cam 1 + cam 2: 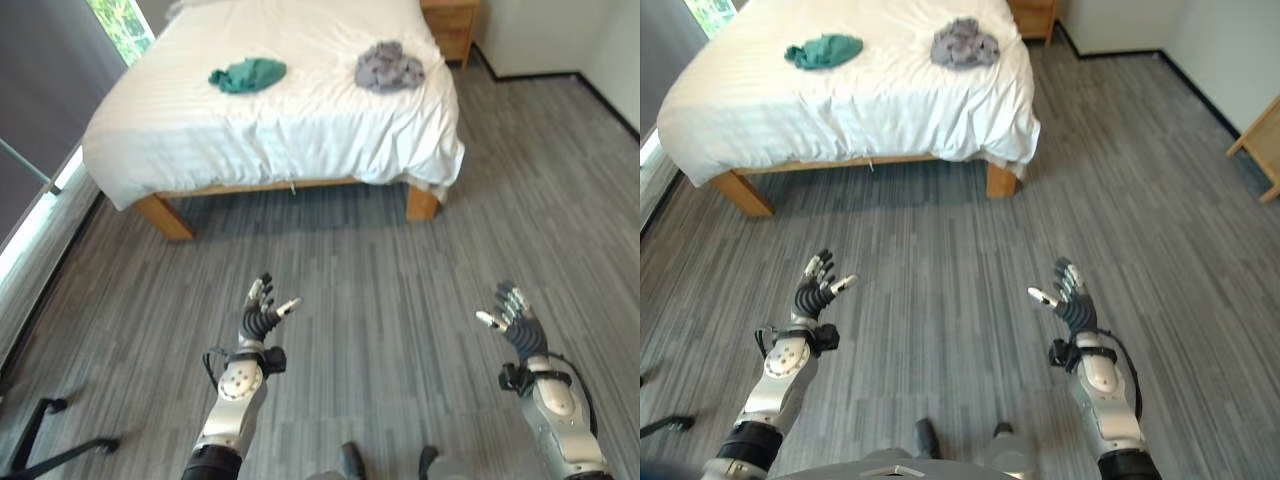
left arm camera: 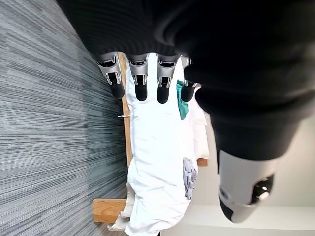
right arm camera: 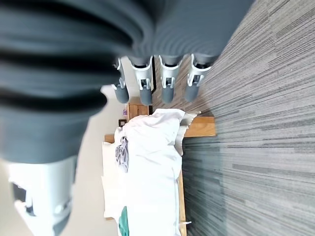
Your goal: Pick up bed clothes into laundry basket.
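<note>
Nothing looks done yet. Nearest, the left hand [image 1: 262,318] and right hand [image 1: 515,322] hang over the floor [image 1: 400,260], fingers spread and empty, well short of the bed [image 1: 300,120]. On its white sheet lie two crumpled clothes, well apart: a green one [image 1: 248,74] and a grey one [image 1: 389,67], both still to collect.

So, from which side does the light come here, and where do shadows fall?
Left eye view: daylight enters through the window left of the bed, so its white sheet looks very bright; a dark shadow lies on the floor under the bed. Right eye view: the green garment and the grey garment lie evenly lit, without glare.
</note>
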